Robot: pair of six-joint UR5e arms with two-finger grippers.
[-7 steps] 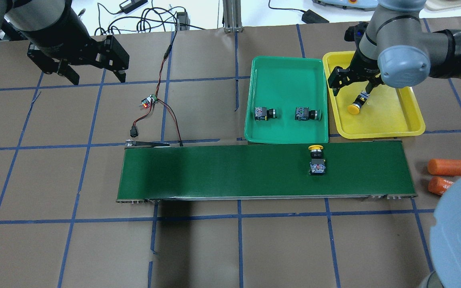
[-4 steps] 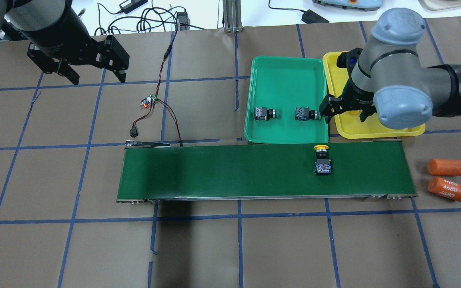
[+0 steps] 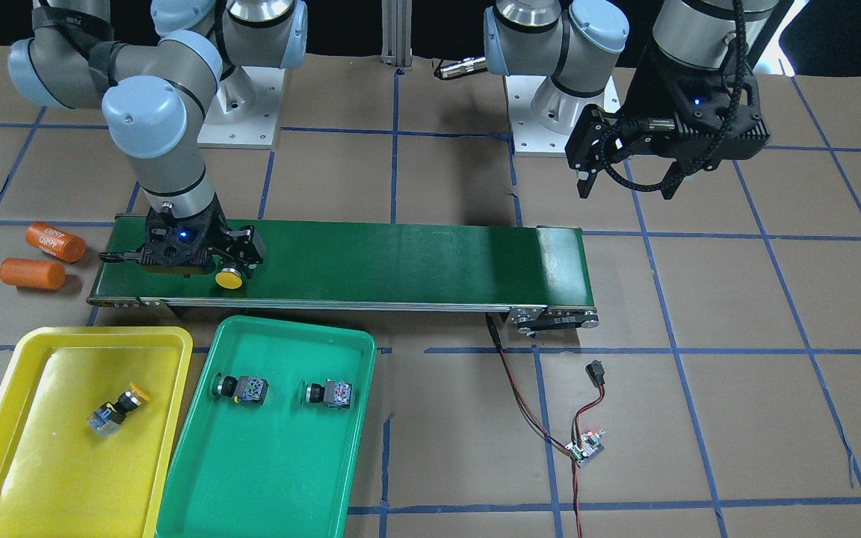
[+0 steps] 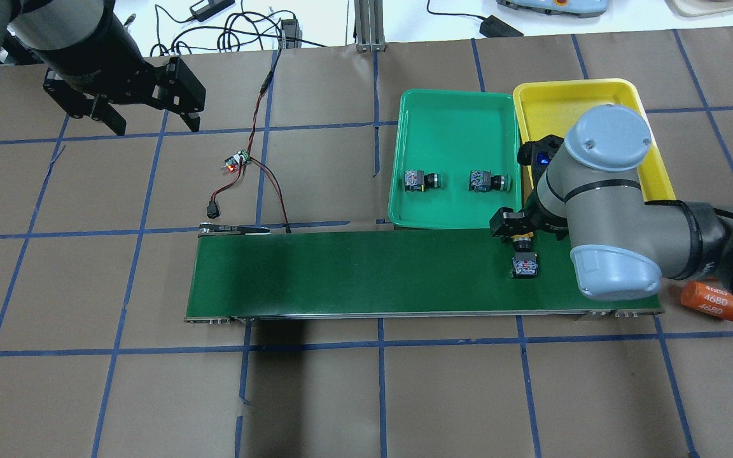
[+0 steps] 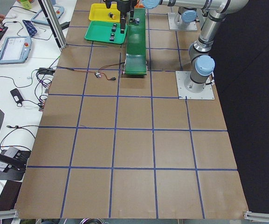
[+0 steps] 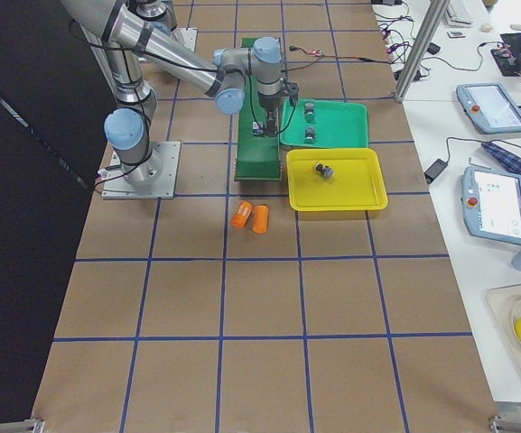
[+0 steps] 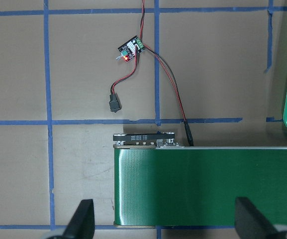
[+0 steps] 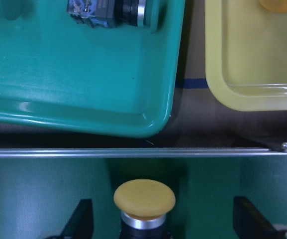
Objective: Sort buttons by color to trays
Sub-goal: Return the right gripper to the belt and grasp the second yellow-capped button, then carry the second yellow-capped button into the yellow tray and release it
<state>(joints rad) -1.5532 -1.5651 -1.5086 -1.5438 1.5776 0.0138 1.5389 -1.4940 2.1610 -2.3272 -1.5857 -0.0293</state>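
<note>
- Frontally: right gripper [image 3: 227,267] low over the conveyor belt [image 3: 400,258], near the end by the two orange cylinders [image 3: 55,240]. Jaws parted astride the yellow button on the belt [image 3: 229,279], its cap at the tray-side edge.
- Also there: left gripper [image 3: 628,187] raised beyond the belt's other end, spread wide, holding nothing.
- Second yellow button [image 3: 113,411] in the yellow tray [image 3: 34,478], off-centre toward the long edge beside the green tray [image 3: 266,478]. Two green buttons [image 3: 242,388] side by side in the green tray's belt-side half.
- From overhead: right gripper [image 4: 522,236] mostly hidden under its own arm. Body of the yellow button on the belt [image 4: 525,264] showing just below it.
- Exterior left view: too small to judge either pincer.
- Exterior right view: second yellow button [image 6: 323,170] lying inside the yellow tray [image 6: 359,189]; cylinders on the table just off the belt's end.
- Left wrist: fingertips [image 7: 83,221] far apart, nothing between them but the belt's end below. Small circuit board [image 7: 132,48] with wires on the table beyond.
- Right wrist: fingertips [image 8: 81,219] either side of the yellow cap, a clear gap on each side, not clamped. Corners of both trays beyond the belt's edge.
</note>
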